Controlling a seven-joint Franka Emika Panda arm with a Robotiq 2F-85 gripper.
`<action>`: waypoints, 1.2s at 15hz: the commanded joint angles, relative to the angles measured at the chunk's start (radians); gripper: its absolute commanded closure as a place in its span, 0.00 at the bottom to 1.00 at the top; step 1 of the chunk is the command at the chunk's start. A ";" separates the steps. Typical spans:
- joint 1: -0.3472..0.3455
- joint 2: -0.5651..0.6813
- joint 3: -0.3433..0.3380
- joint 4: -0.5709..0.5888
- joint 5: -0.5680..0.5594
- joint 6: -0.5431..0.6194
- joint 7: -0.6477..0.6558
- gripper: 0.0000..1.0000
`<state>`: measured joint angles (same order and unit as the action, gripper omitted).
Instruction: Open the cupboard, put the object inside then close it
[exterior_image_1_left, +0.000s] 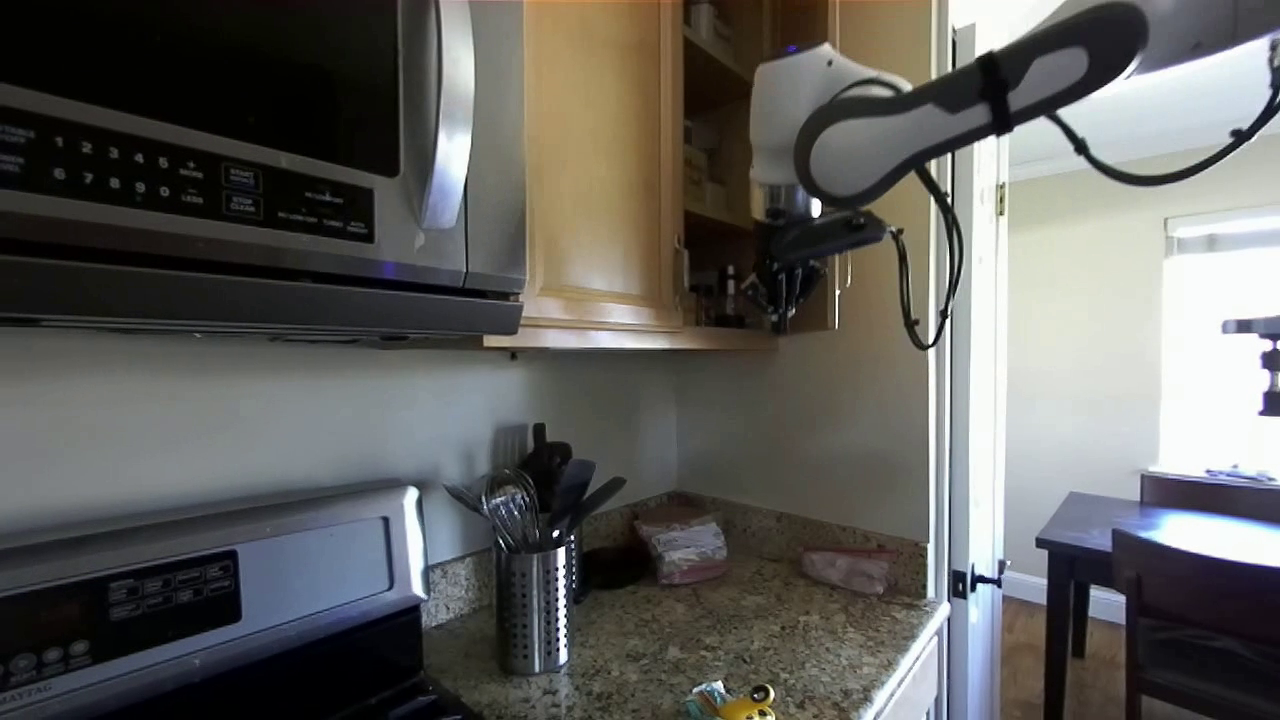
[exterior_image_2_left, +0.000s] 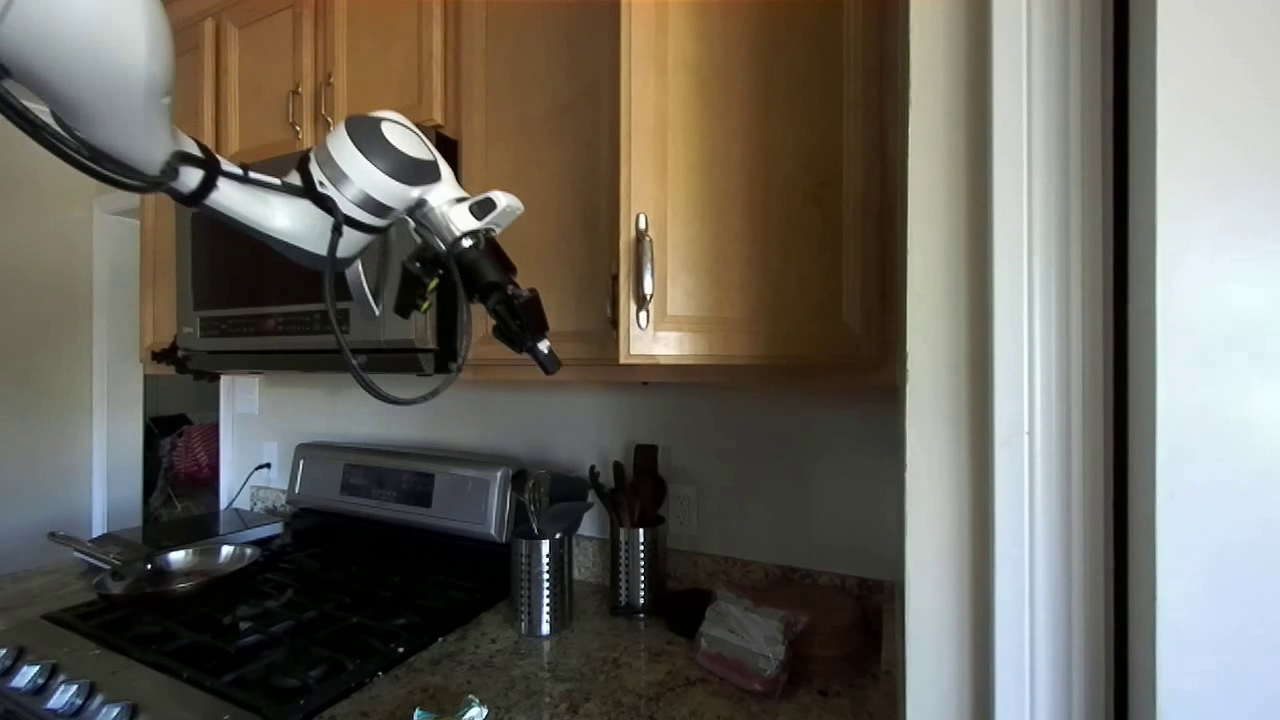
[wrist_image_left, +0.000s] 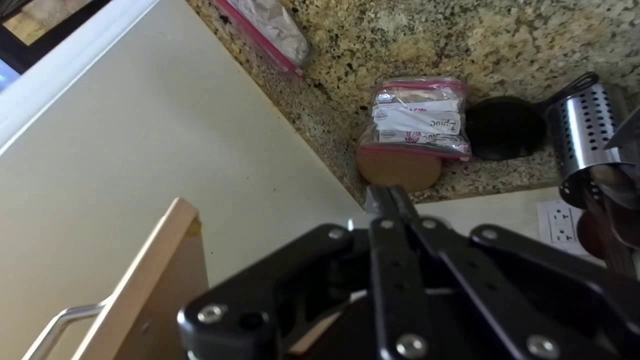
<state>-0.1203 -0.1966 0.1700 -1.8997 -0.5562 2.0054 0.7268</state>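
Both exterior views — roughly toward cupboard (exterior_image_1_left: 610, 160)

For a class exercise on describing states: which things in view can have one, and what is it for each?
Left cupboard door: shut
Right cupboard door: open
Small cupboards above the microwave: shut
Microwave: shut
Jaws: shut, nothing seen between them
Metal pots: both upright, holding utensils
Pan: right side up
Plastic bags: both filled; sealed or not, unclear
Wall outlet near the pots: nothing plugged in
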 joint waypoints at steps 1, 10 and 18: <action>0.009 0.154 -0.062 0.093 -0.062 0.054 0.025 1.00; 0.046 0.279 -0.168 0.261 -0.200 0.049 0.068 1.00; 0.043 0.263 -0.218 0.277 -0.335 0.003 0.101 1.00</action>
<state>-0.0989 0.0759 -0.0186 -1.6321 -0.8405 2.0535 0.7965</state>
